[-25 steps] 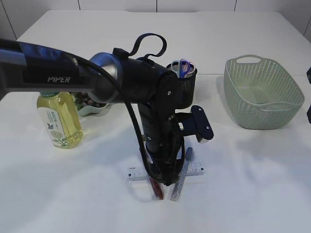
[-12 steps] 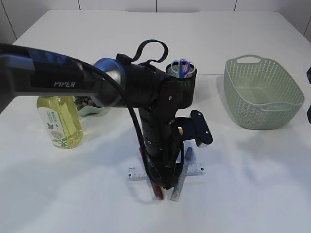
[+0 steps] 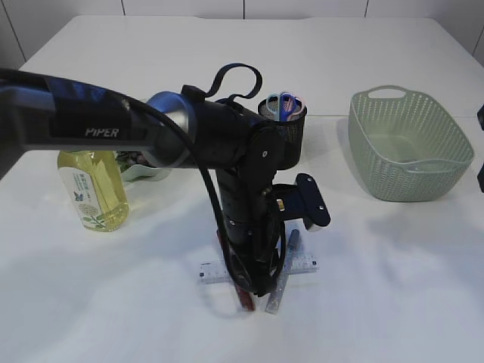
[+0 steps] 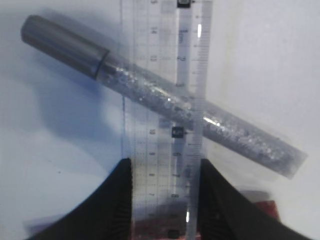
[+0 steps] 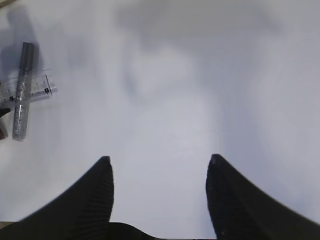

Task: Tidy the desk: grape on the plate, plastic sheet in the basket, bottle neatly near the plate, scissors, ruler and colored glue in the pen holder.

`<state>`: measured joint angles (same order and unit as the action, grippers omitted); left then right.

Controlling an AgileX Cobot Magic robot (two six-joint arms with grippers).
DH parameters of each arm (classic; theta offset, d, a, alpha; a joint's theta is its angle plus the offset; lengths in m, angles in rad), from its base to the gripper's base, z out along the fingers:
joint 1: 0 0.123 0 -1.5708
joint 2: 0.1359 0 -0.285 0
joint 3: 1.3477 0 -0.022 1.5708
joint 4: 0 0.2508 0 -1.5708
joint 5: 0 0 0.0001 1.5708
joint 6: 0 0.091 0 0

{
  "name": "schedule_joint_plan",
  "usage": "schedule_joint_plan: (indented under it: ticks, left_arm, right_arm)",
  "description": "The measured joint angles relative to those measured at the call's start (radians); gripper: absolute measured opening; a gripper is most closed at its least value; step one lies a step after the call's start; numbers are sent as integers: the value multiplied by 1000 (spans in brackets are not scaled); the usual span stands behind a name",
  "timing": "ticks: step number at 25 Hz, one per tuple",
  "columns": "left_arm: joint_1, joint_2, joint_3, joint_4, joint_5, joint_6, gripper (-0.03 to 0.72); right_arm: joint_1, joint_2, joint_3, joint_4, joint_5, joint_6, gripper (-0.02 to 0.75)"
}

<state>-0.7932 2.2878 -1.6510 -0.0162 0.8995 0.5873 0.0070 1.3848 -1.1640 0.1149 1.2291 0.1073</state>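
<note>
Two left gripper (image 4: 165, 195) fingers are squeezing the ruler (image 4: 165, 90) at 6 o'clock under the silver glue (image 4: 165, 102); next it needs lifting to the holder (image 3: 286, 125), while the right gripper (image 5: 159, 192) is waiting with fingers apart.

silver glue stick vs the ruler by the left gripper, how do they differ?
The silver glue stick is a round tube full of glitter with an opaque grey cap; the ruler is flat, clear and printed with marks. The glue stick lies aslant beneath the ruler, crossing it. The left gripper has a finger on each side of the ruler, none on the glue stick. Both lie on the white table, outside the pen holder.
</note>
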Motion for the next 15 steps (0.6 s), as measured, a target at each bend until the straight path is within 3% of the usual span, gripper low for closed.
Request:
schedule_joint_plan:
  ticks: [15]
  left_arm:
    - [0,1,-37,16,50,-179,276]
  right_arm:
    - [0,0,0,0,0,-2,467]
